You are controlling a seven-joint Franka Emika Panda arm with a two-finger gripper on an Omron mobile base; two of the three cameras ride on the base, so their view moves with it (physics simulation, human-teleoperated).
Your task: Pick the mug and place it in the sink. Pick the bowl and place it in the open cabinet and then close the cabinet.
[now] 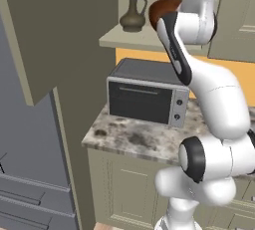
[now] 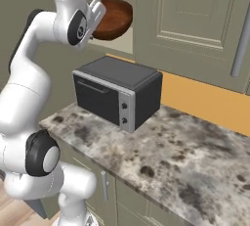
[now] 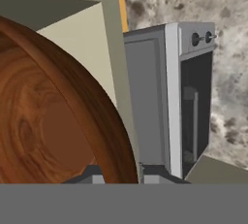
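Observation:
The reddish-brown wooden bowl (image 2: 115, 18) hangs tilted at the mouth of the open cabinet (image 1: 130, 39), just above its pale shelf. My gripper (image 2: 99, 15) is shut on the bowl's rim, high above the counter. In the hand view the bowl (image 3: 48, 121) covers the left side, and its rim runs down between my gripper's (image 3: 121, 175) tips. From the left base view, the bowl (image 1: 160, 9) peeks out behind my upper arm. The cabinet's door (image 1: 50, 30) stands swung open at the left. The mug and the sink are out of view.
A dark jug (image 1: 133, 12) stands on the cabinet shelf left of the bowl. A grey toaster oven (image 2: 117, 93) sits on the speckled counter (image 2: 185, 156) below. A shut cabinet door with a bar handle (image 2: 239, 39) is to the right. A tall grey fridge (image 1: 25, 164) stands at the left.

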